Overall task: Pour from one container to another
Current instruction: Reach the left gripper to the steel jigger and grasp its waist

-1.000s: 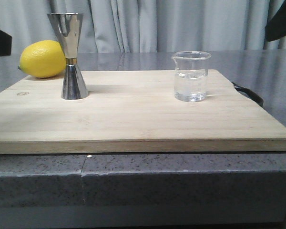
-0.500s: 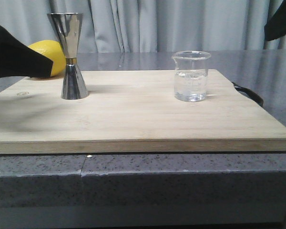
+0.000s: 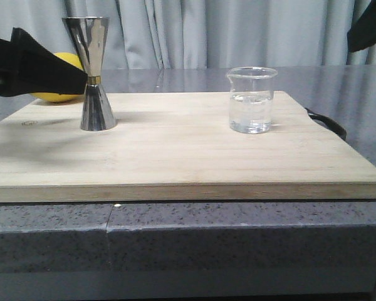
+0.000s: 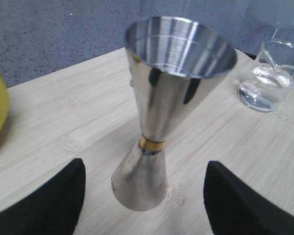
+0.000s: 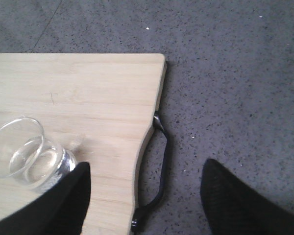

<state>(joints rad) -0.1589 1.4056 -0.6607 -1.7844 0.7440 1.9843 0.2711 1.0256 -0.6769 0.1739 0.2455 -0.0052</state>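
Left end effector (image 4: 144,196), fingers apart, is seen straddling the jigger (image 3: 91,75) at board's (image 3: 175,157) 10 o'clock; beaker (image 3: 251,100) w/ liquid at 2 o'clock. Right end effector (image 5: 144,205) spread, unladen. Grip is best closed at waist, kept upright.

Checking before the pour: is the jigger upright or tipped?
Upright: the jigger stands on its base on the wooden board, open cup facing up.

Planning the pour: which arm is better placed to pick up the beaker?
The right. Its wrist view shows the beaker right beside its open jaws; the left gripper is straddling the jigger.
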